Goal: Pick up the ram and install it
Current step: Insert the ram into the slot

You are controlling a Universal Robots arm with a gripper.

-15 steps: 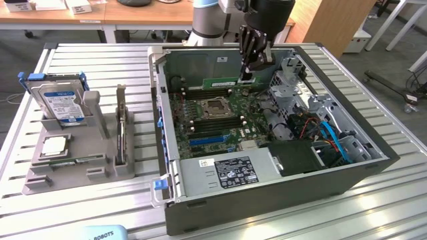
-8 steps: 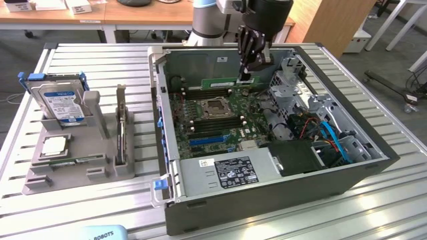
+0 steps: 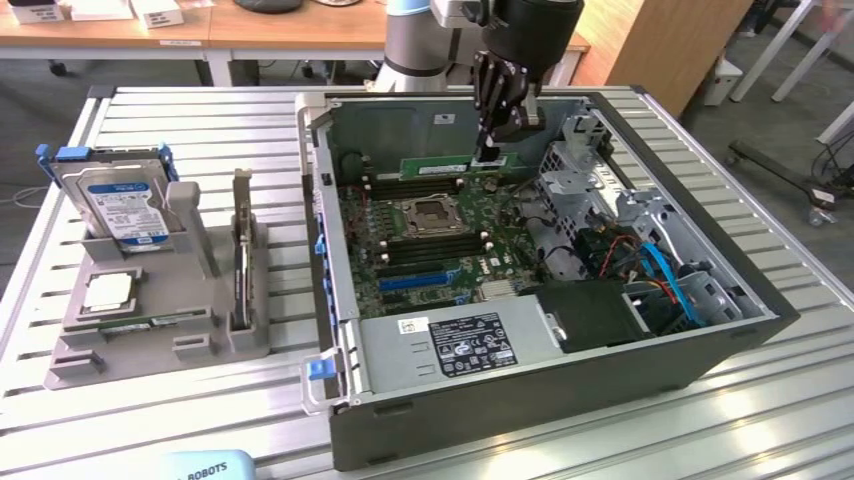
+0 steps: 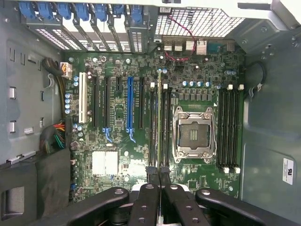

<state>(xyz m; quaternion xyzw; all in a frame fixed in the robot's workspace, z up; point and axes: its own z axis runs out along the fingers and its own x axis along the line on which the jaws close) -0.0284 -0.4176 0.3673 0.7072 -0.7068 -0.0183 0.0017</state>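
Holding the ram (image 3: 434,164) edge-down in the clenched gripper (image 3: 491,146), straight below the fingertips, low over the motherboard (image 4: 141,70), long axis parallel with the DIMM slots (image 4: 168,127) just beside the CPU socket (image 4: 194,134).

Arm (image 3: 404,40) upright, wrist (image 3: 534,25) vertical, hand (image 3: 491,152) pointing straight down, black fingers (image 4: 146,207) pinched nearly together

The ram (image 3: 441,168) is green, the end effector (image 3: 491,152) black, the case (image 3: 561,395) dark grey.
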